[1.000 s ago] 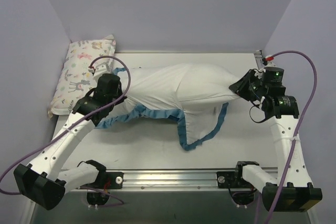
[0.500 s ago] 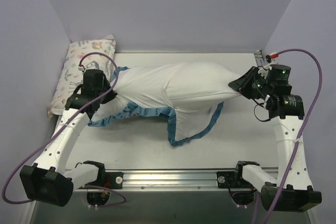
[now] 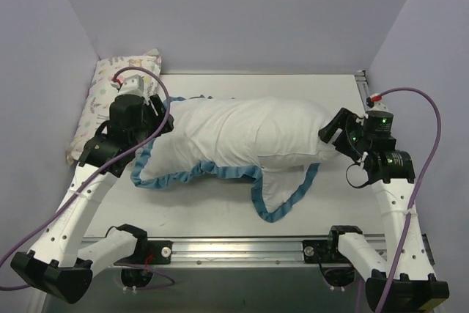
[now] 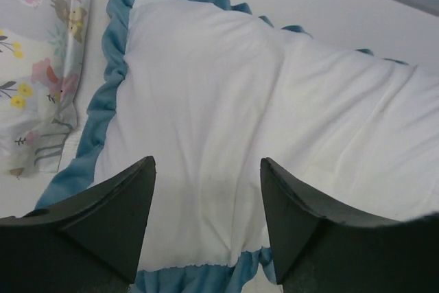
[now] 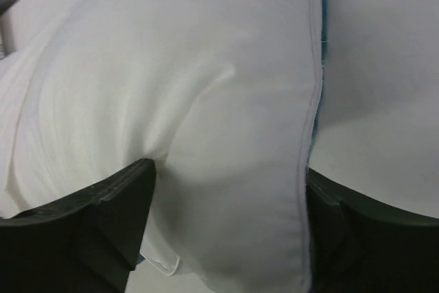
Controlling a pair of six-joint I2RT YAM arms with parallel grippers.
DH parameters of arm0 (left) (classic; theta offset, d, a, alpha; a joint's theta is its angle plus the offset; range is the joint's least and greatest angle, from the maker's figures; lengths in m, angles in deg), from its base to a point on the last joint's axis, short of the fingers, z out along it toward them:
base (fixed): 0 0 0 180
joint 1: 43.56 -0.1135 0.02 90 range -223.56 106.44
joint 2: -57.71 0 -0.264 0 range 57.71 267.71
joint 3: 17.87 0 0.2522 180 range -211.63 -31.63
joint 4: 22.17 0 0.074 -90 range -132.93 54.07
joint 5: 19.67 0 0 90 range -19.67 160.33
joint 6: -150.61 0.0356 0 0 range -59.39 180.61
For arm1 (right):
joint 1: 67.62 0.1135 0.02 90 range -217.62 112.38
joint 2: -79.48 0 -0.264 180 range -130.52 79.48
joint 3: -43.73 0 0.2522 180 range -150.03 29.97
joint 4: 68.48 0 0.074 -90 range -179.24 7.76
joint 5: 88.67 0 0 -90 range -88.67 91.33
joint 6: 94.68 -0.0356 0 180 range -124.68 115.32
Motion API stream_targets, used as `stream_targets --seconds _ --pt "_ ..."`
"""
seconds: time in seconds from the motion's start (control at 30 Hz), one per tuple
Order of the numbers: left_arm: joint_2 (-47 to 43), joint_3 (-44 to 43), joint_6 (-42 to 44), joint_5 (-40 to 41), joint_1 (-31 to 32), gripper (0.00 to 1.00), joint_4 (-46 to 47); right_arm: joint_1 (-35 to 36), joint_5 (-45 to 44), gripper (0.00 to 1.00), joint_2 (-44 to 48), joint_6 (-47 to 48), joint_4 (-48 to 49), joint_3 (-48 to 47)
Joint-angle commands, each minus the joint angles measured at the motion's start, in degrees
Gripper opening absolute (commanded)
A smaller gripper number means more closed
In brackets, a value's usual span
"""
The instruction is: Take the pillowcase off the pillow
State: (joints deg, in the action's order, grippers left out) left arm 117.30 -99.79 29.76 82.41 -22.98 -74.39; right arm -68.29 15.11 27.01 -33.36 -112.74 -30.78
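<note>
The pillowcase point(image 3: 234, 133) lies across the table with its plain white reverse up and its blue ruffled trim point(image 3: 198, 174) along the near edge. It bulges as if filled; the pillow itself is hidden. A flat trimmed flap point(image 3: 282, 192) hangs toward the front. My left gripper point(image 3: 163, 117) is open just above the case's left end point(image 4: 206, 101), holding nothing. At the right end my right gripper point(image 3: 330, 131) is open, with a plump white seamed corner point(image 5: 233, 114) between its spread fingers. I cannot tell whether that corner is bare pillow or case.
A small pastel animal-print pillow point(image 3: 110, 104) leans against the left wall, close behind my left arm. A metal rail point(image 3: 242, 248) runs along the table's front edge. Purple walls close in the back and sides.
Both grippers have gone from shut to open. The case, stretched taut and lifted between them before, has slumped onto the table. My left gripper has moved up.
</note>
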Motion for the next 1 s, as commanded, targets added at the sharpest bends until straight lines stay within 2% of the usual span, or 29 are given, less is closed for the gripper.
stream_targets --seconds 0.0,0.07,0.2,0.33,0.43,0.53,0.67,0.77,0.83,0.9,0.93,0.97 --pt "-0.01 -4.69 1.23 1.9 1.22 0.72 0.84 0.14 -8.58 0.78 3.59 2.32 2.47 2.04" --pt "1.83 -6.36 1.49 1.37 1.74 0.74 1.45 0.14 -11.39 0.83 4.21 2.76 1.24 0.56" --pt "9.11 -9.97 4.21 -1.79 3.76 0.82 4.43 0.32 -11.41 0.91 3.52 2.94 -0.7 -4.1" --pt "17.91 -16.9 7.56 -4.78 6.05 0.85 5.5 4.35 -11.84 0.93 -2.0 4.07 -2.19 -8.67" --pt "24.24 -21.92 9.31 -6.7 6.75 0.86 6.55 9.18 -15.53 0.97 -5.7 5.22 -3.34 -12.28" --pt "29.25 -26.05 10.02 -10.22 7.63 0.87 7.96 12.35 -14.31 0.99 -11.22 6.36 -3.6 -14.57" --pt "34.44 -29.83 11.34 -12.08 10.79 0.88 8.31 14.29 -14.22 0.99 -14.5 5.4 -1.24 -8.88" --pt "37.96 -31.42 12.22 -14.18 12.64 0.88 8.31 16.48 -13.16 0.98 -13.8 3.9 4.3 1.66" --pt "39.98 -31.94 12.57 -14.54 13.52 0.89 8.14 17.01 -13.17 0.93 -13.36 2.42 8.95 10.07" --pt "41.65 -31.77 12.57 -14.01 13.87 0.89 7.78 17.01 -11.85 0.81 -13.19 1.1 13.7 14.67" --pt "42.09 -31.42 12.57 -13.92 14.14 0.89 7.78 17.1 -10.98 0.72 -12.66 -0.48 15.72 19.57" --pt "42.53 -31.25 12.57 -13.92 14.23 0.89 7.7 17.1 -10.1 0.46 -12.49 -1.19 19.22 21.36"
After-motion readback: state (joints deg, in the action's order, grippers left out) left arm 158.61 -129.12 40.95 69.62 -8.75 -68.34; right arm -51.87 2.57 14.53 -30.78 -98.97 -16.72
